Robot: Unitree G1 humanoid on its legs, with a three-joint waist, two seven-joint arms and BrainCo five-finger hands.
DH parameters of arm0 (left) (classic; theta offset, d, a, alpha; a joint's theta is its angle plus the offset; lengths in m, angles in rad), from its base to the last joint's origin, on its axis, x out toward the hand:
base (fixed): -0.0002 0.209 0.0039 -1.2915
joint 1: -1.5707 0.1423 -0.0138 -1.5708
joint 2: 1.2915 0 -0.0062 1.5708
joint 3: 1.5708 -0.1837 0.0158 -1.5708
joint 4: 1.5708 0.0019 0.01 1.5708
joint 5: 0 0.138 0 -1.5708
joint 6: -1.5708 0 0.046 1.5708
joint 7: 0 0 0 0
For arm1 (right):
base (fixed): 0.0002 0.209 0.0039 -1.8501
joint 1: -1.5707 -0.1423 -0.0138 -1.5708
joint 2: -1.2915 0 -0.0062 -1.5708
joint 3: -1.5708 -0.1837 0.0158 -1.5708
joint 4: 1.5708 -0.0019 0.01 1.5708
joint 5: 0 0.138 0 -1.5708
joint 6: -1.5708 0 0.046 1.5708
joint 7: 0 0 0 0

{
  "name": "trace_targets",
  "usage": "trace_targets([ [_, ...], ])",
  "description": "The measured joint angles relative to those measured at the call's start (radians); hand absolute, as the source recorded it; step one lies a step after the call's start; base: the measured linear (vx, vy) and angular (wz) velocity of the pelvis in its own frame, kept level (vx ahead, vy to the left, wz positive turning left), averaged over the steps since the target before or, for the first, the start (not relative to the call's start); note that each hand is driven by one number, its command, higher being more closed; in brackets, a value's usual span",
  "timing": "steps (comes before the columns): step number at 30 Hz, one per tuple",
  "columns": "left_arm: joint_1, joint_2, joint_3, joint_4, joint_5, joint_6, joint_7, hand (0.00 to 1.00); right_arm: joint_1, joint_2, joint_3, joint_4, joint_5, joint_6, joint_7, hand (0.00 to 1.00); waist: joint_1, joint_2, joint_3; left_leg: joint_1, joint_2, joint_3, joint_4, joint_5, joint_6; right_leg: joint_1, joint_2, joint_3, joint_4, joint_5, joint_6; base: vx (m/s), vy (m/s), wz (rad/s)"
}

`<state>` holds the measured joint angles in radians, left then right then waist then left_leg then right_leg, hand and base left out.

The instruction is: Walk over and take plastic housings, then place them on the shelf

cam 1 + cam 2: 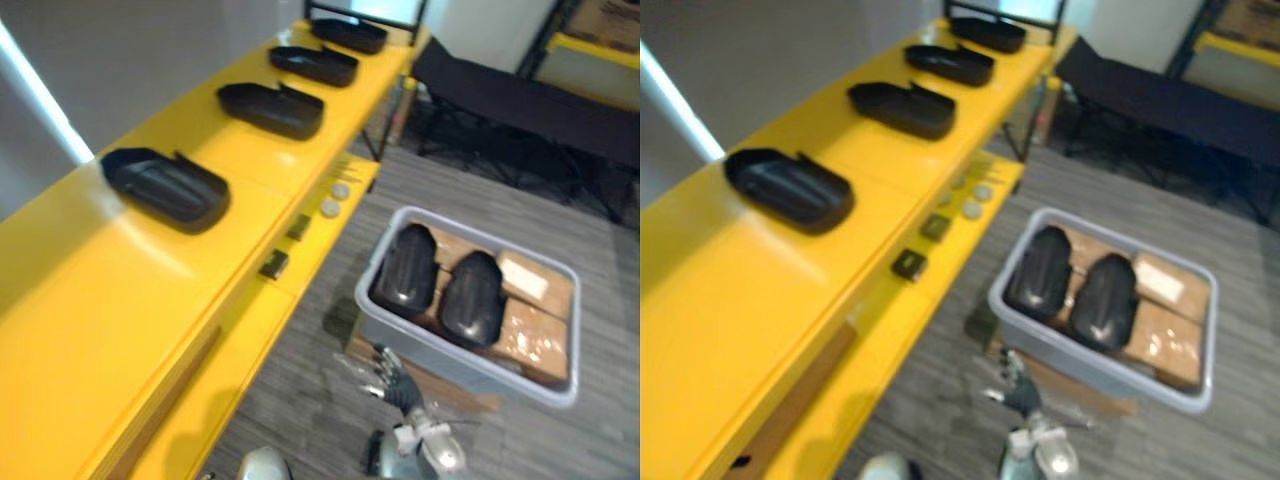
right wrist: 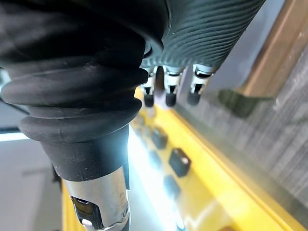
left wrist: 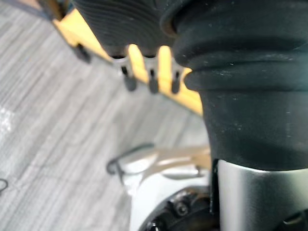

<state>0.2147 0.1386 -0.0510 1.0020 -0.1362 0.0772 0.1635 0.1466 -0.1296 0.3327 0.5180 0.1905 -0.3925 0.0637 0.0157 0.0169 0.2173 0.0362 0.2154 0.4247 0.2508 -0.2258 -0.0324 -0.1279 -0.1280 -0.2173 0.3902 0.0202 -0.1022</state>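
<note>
Both wrist views show the thumbs large and close. The left hand (image 3: 152,84) hangs over grey floor (image 3: 48,125), fingers straight, side by side and holding nothing, with the yellow shelf (image 1: 120,290) edge just past them. The right hand (image 1: 390,375) hangs with fingers (image 2: 167,94) loosely spread, also empty. Its wrist view makes out small dark blocks (image 2: 179,161) on the shelf's lower ledge, blurred from the head. Just beyond those fingers a grey bin (image 1: 420,345) holds two plastic housings (image 1: 405,268) on brown packages (image 1: 535,335). Left and farther off, four more sit along the shelf top, nearest (image 1: 168,187) to farthest (image 1: 348,34).
</note>
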Motion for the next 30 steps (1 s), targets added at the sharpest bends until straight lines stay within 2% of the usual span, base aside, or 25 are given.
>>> trace_targets([
  [1, 0.01, 0.013, -0.008, -0.001, 0.007, 0.001, -0.013, 0.0, 0.006, 0.01, 0.005, 0.001, 0.0, -0.001, 0.0, 0.0, -0.001, -0.003, -0.006, 0.005, 0.001, 0.01, -0.017, 0.021, -0.008, 0.016, -0.068, -0.035, 0.116, -0.062, 0.033, -0.02, -0.107, -0.41],
  [2, 0.019, 0.014, -0.004, -0.003, 0.016, 0.0, -0.018, 0.0, 0.009, 0.014, 0.007, 0.001, -0.002, -0.001, -0.002, 0.0, 0.001, -0.011, -0.012, 0.004, 0.004, 0.024, -0.019, 0.029, -0.013, 0.03, -0.096, -0.036, 0.128, -0.064, 0.04, 0.02, -0.146, -0.61],
  [3, 0.039, 0.014, 0.006, -0.024, 0.029, -0.002, -0.022, 0.0, 0.007, 0.014, 0.022, -0.004, -0.011, -0.002, -0.004, 0.0, 0.022, -0.032, -0.025, -0.005, 0.016, 0.055, -0.01, 0.037, -0.025, 0.062, -0.138, -0.03, 0.083, -0.03, 0.056, -0.02, -0.154, -0.71],
  [4, 0.053, 0.018, 0.006, -0.036, 0.029, -0.003, -0.026, 0.0, 0.004, 0.015, 0.033, -0.01, -0.013, -0.002, -0.007, 0.0, 0.03, -0.04, -0.027, -0.008, 0.02, 0.068, -0.007, 0.041, -0.032, 0.075, -0.152, -0.026, 0.048, 0.018, 0.06, -0.05, -0.251, -0.76],
  [5, 0.07, 0.034, 0.004, -0.049, 0.033, -0.004, -0.036, 0.0, 0.006, 0.025, 0.044, -0.047, -0.012, -0.002, -0.02, 0.0, 0.028, -0.056, -0.029, -0.024, 0.034, 0.078, 0.009, 0.051, -0.048, 0.107, -0.154, -0.008, -0.017, 0.079, 0.11, -0.07, -0.314, -0.46],
  [7, 0.077, 0.024, 0.007, -0.049, 0.034, -0.004, -0.042, 0.0, 0.024, 0.026, 0.043, -0.107, -0.006, -0.001, -0.028, 0.0, 0.019, -0.042, -0.028, -0.039, 0.086, 0.069, 0.026, 0.079, -0.074, 0.129, -0.106, -0.029, -0.049, 0.019, 0.146, -0.07, -0.341, -0.2],
  [8, 0.079, 0.021, 0.009, -0.049, 0.033, -0.006, -0.042, 0.0, 0.035, 0.021, 0.043, -0.145, 0.006, 0.009, -0.034, 0.0, 0.02, -0.039, -0.027, -0.04, 0.116, 0.058, 0.041, 0.092, -0.093, 0.131, -0.086, -0.034, -0.051, -0.025, 0.18, -0.08, -0.308, -0.29],
  [9, 0.079, 0.011, 0.021, -0.049, 0.02, -0.006, -0.042, 0.0, 0.042, 0.006, 0.042, -0.179, 0.012, 0.019, -0.041, 0.0, 0.023, -0.04, -0.026, -0.041, 0.132, 0.051, 0.049, 0.106, -0.108, 0.131, -0.074, -0.036, -0.063, -0.066, 0.233, -0.08, -0.302, -0.4],
  [10, 0.08, 0.002, 0.033, -0.045, 0.014, -0.006, -0.041, 0.0, 0.041, -0.001, 0.042, -0.193, 0.013, 0.02, -0.041, 0.0, 0.023, -0.037, -0.025, -0.042, 0.136, 0.047, 0.05, 0.114, -0.111, 0.131, -0.068, -0.035, -0.075, -0.086, 0.256, -0.12, -0.389, -0.59],
  [11, 0.079, -0.009, 0.04, -0.033, -0.018, -0.007, -0.041, 0.0, 0.034, -0.019, 0.041, -0.205, 0.035, 0.021, -0.04, 0.0, 0.02, -0.026, -0.026, -0.057, 0.138, 0.015, 0.05, 0.13, -0.107, 0.129, -0.05, -0.024, -0.113, -0.111, 0.262, -0.11, -0.359, -0.8],
  [13, 0.069, -0.019, 0.039, -0.016, -0.059, -0.012, -0.038, 0.0, 0.023, -0.054, 0.028, -0.204, 0.054, 0.056, -0.035, 0.0, 0.016, -0.009, -0.017, -0.055, 0.137, -0.051, 0.035, 0.146, -0.116, 0.124, -0.026, 0.013, -0.175, -0.116, 0.254, -0.1, -0.262, -0.85],
  [15, 0.065, -0.028, 0.039, 0.031, -0.063, -0.047, -0.018, 0.0, 0.046, -0.074, -0.024, -0.205, 0.106, 0.094, -0.028, 0.0, -0.025, 0.003, -0.009, -0.037, 0.12, -0.124, -0.008, 0.147, -0.12, 0.114, -0.016, 0.032, -0.195, -0.12, 0.241, -0.15, -0.103, -0.42],
  [17, 0.064, -0.028, 0.035, 0.044, -0.063, -0.07, -0.011, 0.0, 0.085, -0.075, -0.068, -0.204, 0.163, 0.113, -0.029, 0.0, -0.032, 0.002, -0.007, -0.03, 0.099, -0.161, -0.036, 0.138, -0.136, 0.085, -0.022, 0.054, -0.189, -0.12, 0.245, -0.2, 0.04, -0.22],
  [18, 0.061, -0.028, 0.029, 0.046, -0.06, -0.085, 0.0, 0.0, 0.094, -0.076, -0.081, -0.203, 0.151, 0.118, -0.055, 0.0, -0.031, 0.003, -0.004, -0.026, 0.089, -0.173, -0.054, 0.115, -0.166, 0.069, -0.028, 0.06, -0.19, -0.121, 0.255, -0.19, 0.132, -0.29],
  [19, 0.06, -0.028, 0.028, 0.045, -0.059, -0.092, 0.006, 0.0, 0.092, -0.073, -0.086, -0.202, 0.143, 0.118, -0.07, 0.0, -0.029, -0.001, 0.002, -0.023, 0.079, -0.173, -0.063, 0.106, -0.178, 0.064, -0.037, 0.06, -0.19, -0.118, 0.26, -0.16, 0.179, -0.26],
  [22, 0.056, 0.0, -0.011, 0.032, -0.044, -0.145, 0.008, 0.0, 0.086, -0.032, -0.098, -0.204, 0.098, 0.105, -0.137, 0.0, -0.028, -0.029, 0.023, -0.024, 0.016, -0.176, -0.066, 0.088, -0.165, 0.077, -0.096, 0.058, -0.247, -0.067, 0.281, -0.11, 0.164, -0.11],
  [23, 0.055, 0.003, -0.017, 0.029, -0.048, -0.148, 0.008, 0.0, 0.079, -0.026, -0.099, -0.207, 0.074, 0.105, -0.157, 0.0, -0.027, -0.03, 0.024, -0.03, 0.007, -0.182, -0.064, 0.085, -0.164, 0.077, -0.102, 0.057, -0.257, -0.062, 0.282, -0.07, 0.152, 0.02],
  [27, 0.041, 0.01, -0.049, 0.001, -0.104, -0.163, 0.01, 0.0, -0.052, -0.007, -0.173, -0.28, -0.007, 0.105, -0.292, 0.0, -0.024, -0.016, 0.064, -0.1, -0.016, -0.237, -0.021, 0.071, -0.154, 0.057, -0.115, 0.046, -0.282, -0.021, 0.288, 0.0, 0.059, 0.18],
  [30, 0.019, 0.001, -0.048, -0.022, -0.104, -0.161, 0.021, 0.0, -0.241, -0.035, -0.265, -0.267, -0.009, 0.12, -0.372, 0.0, -0.002, 0.016, 0.108, -0.148, -0.019, -0.304, 0.027, 0.077, -0.146, 0.052, -0.107, 0.029, -0.281, 0.001, 0.293, 0.06, 0.014, 0.13],
])
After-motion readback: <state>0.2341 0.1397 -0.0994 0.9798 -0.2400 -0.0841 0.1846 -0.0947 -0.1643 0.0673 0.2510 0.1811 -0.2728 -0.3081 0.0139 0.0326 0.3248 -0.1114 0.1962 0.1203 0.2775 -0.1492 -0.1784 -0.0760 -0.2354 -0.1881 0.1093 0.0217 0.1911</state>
